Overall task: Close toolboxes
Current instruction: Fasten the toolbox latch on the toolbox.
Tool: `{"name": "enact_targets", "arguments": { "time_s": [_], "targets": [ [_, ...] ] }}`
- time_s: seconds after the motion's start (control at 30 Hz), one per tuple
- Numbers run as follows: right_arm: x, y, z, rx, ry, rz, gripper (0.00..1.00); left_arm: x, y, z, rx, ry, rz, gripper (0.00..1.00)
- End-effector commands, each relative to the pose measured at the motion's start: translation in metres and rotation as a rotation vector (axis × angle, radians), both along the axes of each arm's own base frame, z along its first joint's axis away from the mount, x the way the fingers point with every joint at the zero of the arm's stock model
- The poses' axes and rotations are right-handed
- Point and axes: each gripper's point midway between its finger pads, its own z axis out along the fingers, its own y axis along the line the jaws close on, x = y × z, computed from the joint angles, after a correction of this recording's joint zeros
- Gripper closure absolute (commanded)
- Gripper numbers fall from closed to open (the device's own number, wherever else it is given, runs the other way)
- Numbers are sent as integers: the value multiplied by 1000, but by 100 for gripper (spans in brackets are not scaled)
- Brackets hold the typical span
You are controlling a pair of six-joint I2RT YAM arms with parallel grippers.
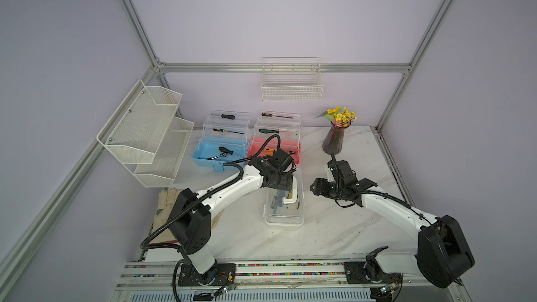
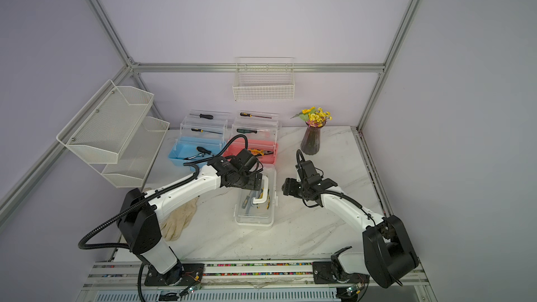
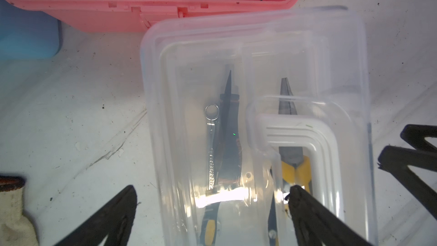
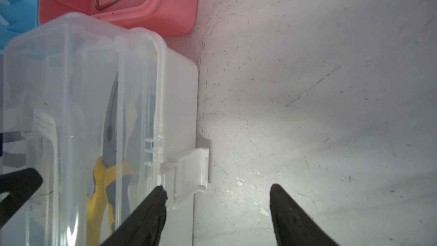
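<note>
Both claws hang empty with jaws apart — the left claw (image 3: 212, 189) over the clear lid (image 3: 260, 43) of the white box (image 1: 284, 210) in the middle of the table (image 1: 334, 228), the right claw (image 4: 217, 188) beside its latch (image 4: 189, 171), which juts out unfastened. We judge the lid down but not locked, so a sideways push there could slide the light box into the pink box (image 4: 177, 8) just behind instead of snapping the latch. It and the blue box (image 1: 209, 152) stand open at the back — two more to shut.

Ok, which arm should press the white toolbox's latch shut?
Right. The right gripper sits open beside the latch, which sticks out from the white toolbox with its lid down. The left gripper hovers over the lid.
</note>
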Motion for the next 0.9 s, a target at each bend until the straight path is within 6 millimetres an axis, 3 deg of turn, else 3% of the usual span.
{"name": "enact_targets", "arguments": {
  "time_s": [0.0, 0.27, 0.37, 0.5, 0.63, 0.87],
  "targets": [
    [2, 4, 1, 36, -16, 8, 26, 2, -2, -11, -48, 30, 15, 0],
    [2, 12, -4, 88, -7, 26, 26, -4, 10, -26, -137, 71, 55, 0],
    [1, 17, -6, 118, 2, 43, 26, -2, 19, -33, -165, 82, 65, 6],
    [-1, 28, -4, 177, 3, 77, 25, -2, 35, -45, -205, 108, 92, 13],
    [-3, 40, 3, 258, -5, 114, 23, -6, 49, -61, -239, 137, 118, 15],
    [-6, 63, 4, 432, 13, 180, 17, -10, 61, -71, -408, 144, 151, 17]
  ]
}}
